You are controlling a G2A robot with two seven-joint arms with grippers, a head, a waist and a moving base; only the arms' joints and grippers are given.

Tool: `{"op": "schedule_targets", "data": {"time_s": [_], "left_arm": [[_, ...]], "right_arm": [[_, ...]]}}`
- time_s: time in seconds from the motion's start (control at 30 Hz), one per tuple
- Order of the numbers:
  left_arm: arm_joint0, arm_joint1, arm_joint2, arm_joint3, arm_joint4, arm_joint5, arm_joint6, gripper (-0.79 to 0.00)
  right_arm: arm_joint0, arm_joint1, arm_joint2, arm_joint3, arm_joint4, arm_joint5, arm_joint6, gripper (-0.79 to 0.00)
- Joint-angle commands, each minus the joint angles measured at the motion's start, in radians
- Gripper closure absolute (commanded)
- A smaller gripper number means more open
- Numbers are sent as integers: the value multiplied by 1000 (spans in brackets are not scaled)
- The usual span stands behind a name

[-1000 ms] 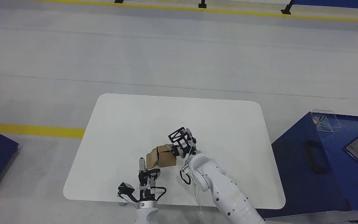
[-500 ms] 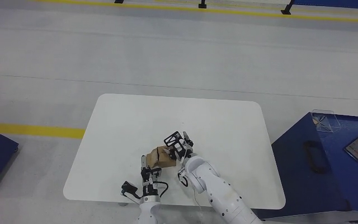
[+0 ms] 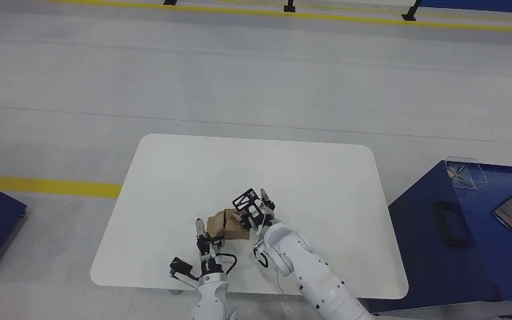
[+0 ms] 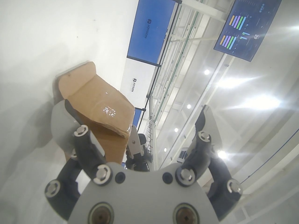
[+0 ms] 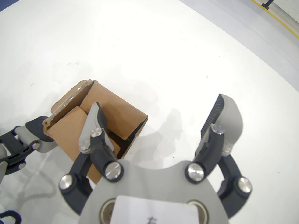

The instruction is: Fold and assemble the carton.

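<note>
A small brown carton stands on the white table near its front edge, top open and flaps partly turned in. My right gripper is open above it; one finger hangs over the carton opening among the inner flaps, the other over bare table. My left gripper is open too, low beside the carton, with one finger against its side wall. In the top view the left gripper is at the carton's near left, the right gripper at its far right.
A blue cabinet stands off the table's right edge with a clear holder on it. The table's far half and left side are bare. The front edge passes beneath the left arm.
My right gripper has come down and left onto the carton's top. The left arm has shifted forward against the carton's side. The carton has slid slightly left.
</note>
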Motion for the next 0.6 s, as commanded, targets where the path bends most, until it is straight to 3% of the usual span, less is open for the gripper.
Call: {"op": "schedule_targets", "data": {"time_s": [0.0, 0.3, 0.57], "left_arm": [[-3, -2, -5, 3, 8, -20, 18, -785], [-5, -8, -34, -24, 79, -202, 71, -785], [17, -8, -13, -40, 98, -278, -48, -785]], "right_arm": [[-1, -1, 2, 0, 0, -4, 1, -785], [-5, -4, 11, -4, -5, -12, 6, -785], [-12, -6, 26, -20, 0, -9, 3, -785]]}}
